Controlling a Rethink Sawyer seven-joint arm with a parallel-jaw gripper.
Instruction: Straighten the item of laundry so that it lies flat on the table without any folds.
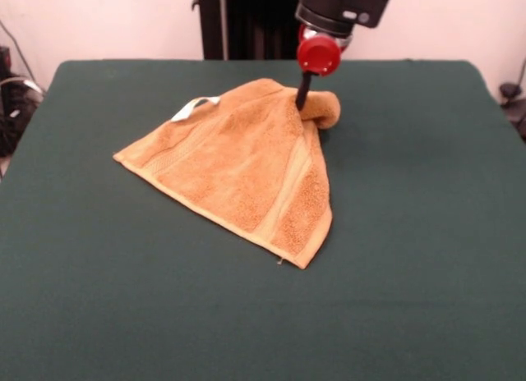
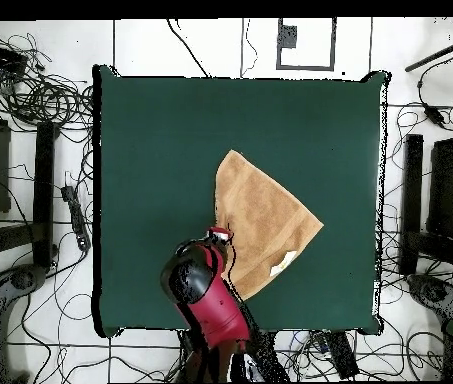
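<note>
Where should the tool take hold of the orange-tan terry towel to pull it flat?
Probably the rolled-over corner of the orange-tan terry towel, that bunched lump beside the tool at its far edge. Come straight down from above, since the fold rises off the dark green felt table there while the other edges lie flat against it.

The towel is nubby orange-tan terry with smoother, paler woven bands (its small tag looks like flat white fabric); the table wears matt, felt-like dark green cloth.
</note>
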